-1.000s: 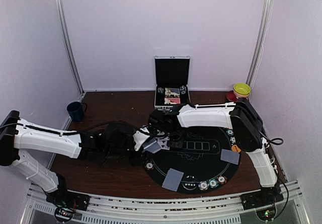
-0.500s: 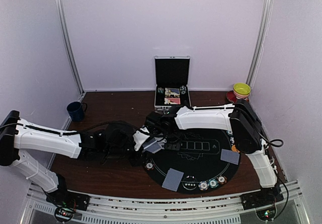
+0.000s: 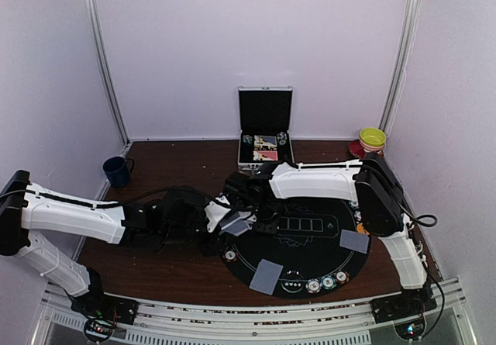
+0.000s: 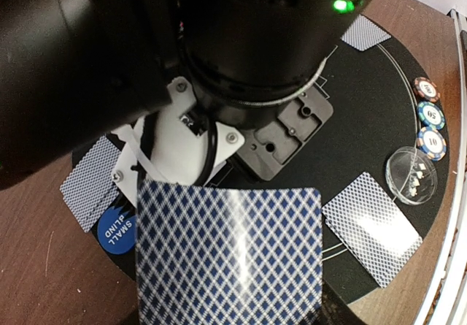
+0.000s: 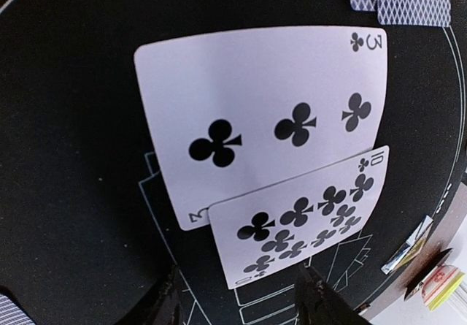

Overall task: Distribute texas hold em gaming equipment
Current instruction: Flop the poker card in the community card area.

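My left gripper is shut on grey-blue-backed playing cards over the left edge of the black round mat. In the left wrist view the card back hides my fingers. The right wrist view shows a three of clubs and a ten of clubs face up on the mat. My right gripper is open, its fingers either side of the ten's near end; from above it hangs just over the cards. Card piles, chips and a blue small-blind button lie on the mat.
The open silver case stands at the back centre. A dark blue mug is at the back left and a yellow and red bowl stack at the back right. A clear dish and an orange button lie on the mat.
My right gripper has shifted slightly left and closer to the cards held by my left gripper. The left arm has stayed put.
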You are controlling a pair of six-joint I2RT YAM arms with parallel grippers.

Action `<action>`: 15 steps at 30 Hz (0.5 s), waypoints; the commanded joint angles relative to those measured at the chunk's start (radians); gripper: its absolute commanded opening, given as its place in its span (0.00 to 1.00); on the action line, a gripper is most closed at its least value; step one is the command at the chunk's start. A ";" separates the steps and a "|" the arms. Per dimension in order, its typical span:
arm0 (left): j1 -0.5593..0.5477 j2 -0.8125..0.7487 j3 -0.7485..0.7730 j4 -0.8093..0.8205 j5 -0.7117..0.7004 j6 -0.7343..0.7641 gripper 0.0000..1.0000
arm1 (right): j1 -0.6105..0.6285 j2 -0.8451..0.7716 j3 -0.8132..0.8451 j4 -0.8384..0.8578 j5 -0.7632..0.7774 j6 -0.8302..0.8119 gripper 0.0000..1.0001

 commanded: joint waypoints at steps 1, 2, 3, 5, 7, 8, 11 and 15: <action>0.003 -0.030 0.015 0.047 -0.010 -0.004 0.53 | -0.002 -0.113 -0.004 -0.006 -0.037 0.017 0.56; 0.003 -0.031 0.014 0.046 -0.010 -0.005 0.53 | -0.008 -0.134 -0.013 0.004 -0.034 0.017 0.57; 0.003 -0.031 0.014 0.046 -0.009 -0.005 0.53 | -0.015 -0.154 -0.026 0.016 -0.032 0.017 0.59; 0.003 -0.034 0.013 0.049 -0.009 -0.005 0.53 | -0.033 -0.196 -0.058 0.050 -0.024 0.019 0.63; 0.003 -0.035 0.013 0.049 -0.006 -0.005 0.53 | -0.057 -0.230 -0.080 0.081 -0.028 0.028 0.64; 0.003 -0.035 0.013 0.050 -0.005 -0.005 0.53 | -0.072 -0.244 -0.086 0.094 -0.039 0.034 0.65; 0.003 -0.035 0.013 0.052 -0.003 -0.005 0.53 | -0.116 -0.290 -0.095 0.137 -0.095 0.056 0.66; 0.003 -0.033 0.013 0.054 0.001 -0.004 0.53 | -0.183 -0.361 -0.092 0.200 -0.282 0.090 0.67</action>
